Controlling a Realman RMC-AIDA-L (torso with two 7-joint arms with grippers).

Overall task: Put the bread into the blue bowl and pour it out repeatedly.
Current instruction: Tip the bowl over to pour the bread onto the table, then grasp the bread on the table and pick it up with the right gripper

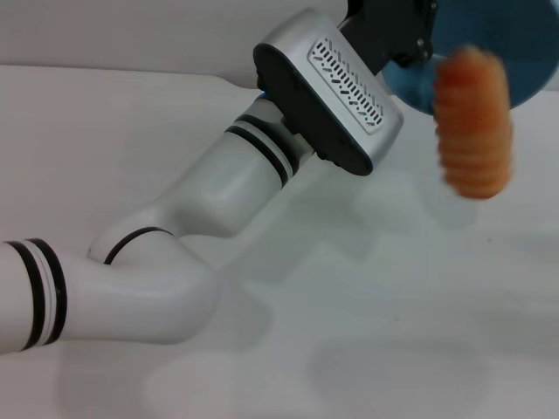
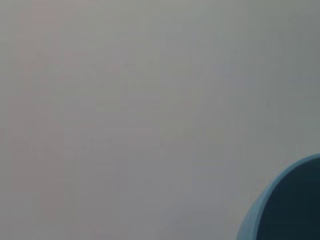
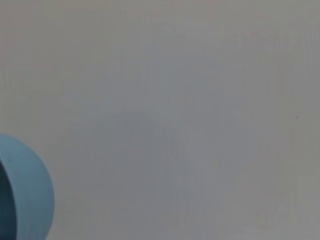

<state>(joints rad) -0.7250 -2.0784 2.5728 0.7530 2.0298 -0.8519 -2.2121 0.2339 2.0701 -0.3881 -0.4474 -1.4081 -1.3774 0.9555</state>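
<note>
One arm is at work in the head view: the white, black-banded left arm reaches from the near left toward the far right, and the left gripper sits at the top edge against the round, glossy light-blue bowl. The gripper's dark body meets the bowl's left side; its fingers are shut. The bowl is raised and tipped, its opening facing the camera. The elongated, ridged, orange-tan bread hangs upright in front of the bowl's lower rim, blurred, above the plain white table, with a soft shadow beneath it.

Left wrist view: a curved part of the blue bowl with its dark interior fills one corner over bare white table.

Right wrist view: the bowl's outer wall shows at one edge, white table elsewhere. The right gripper appears in no view.
</note>
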